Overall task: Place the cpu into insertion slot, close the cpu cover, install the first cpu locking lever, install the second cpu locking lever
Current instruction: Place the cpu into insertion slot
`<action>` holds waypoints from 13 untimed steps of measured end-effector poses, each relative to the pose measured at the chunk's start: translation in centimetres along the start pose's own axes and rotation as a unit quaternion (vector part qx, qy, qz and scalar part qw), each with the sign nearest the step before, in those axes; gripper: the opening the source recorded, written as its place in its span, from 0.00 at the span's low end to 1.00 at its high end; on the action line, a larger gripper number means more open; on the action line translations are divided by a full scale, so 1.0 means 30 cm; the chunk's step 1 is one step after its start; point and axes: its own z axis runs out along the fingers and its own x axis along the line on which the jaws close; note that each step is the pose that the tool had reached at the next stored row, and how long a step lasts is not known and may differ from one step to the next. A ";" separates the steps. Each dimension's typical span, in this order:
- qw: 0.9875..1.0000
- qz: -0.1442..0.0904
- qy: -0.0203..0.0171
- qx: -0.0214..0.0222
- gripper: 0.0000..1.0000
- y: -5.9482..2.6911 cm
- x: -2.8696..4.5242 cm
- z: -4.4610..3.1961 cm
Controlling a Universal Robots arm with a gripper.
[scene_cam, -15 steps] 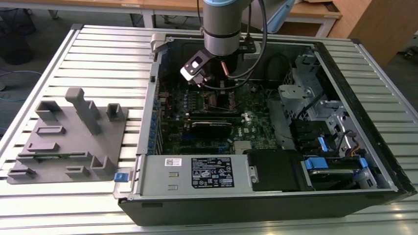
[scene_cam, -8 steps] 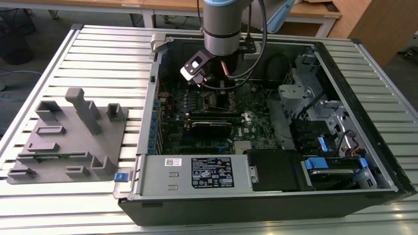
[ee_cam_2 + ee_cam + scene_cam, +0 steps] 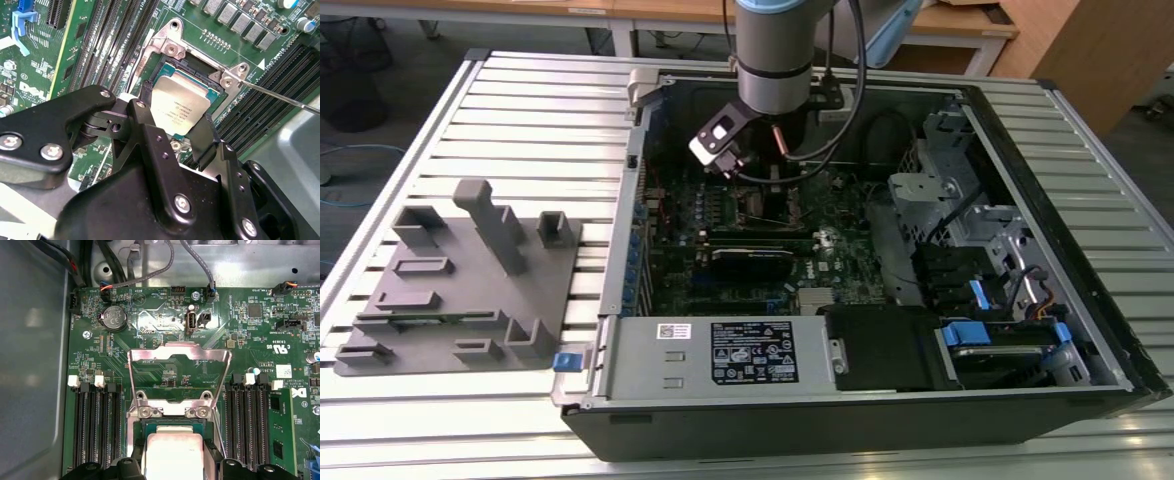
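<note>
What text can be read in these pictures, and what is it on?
No text reads clearly.
The cpu: fine print on its metal top, too small to read.
The motherboard: white lettering, too small to read reliably.
The power supply label: print, blurred.
The white sticker on the board: unreadable.

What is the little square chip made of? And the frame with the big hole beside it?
The cpu looks topped with metal: silvery-grey, smooth, with a soft sheen. The cpu cover also seems metal, probably thin sheet steel: bare, bright silver, catching the light, with crisp bent edges.
</note>
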 end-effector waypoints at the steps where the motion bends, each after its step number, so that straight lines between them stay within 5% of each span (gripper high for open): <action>1: 1.000 0.000 0.000 0.000 0.54 0.000 0.000 0.001; 13: 1.000 0.000 0.000 0.000 0.54 -0.001 0.000 0.006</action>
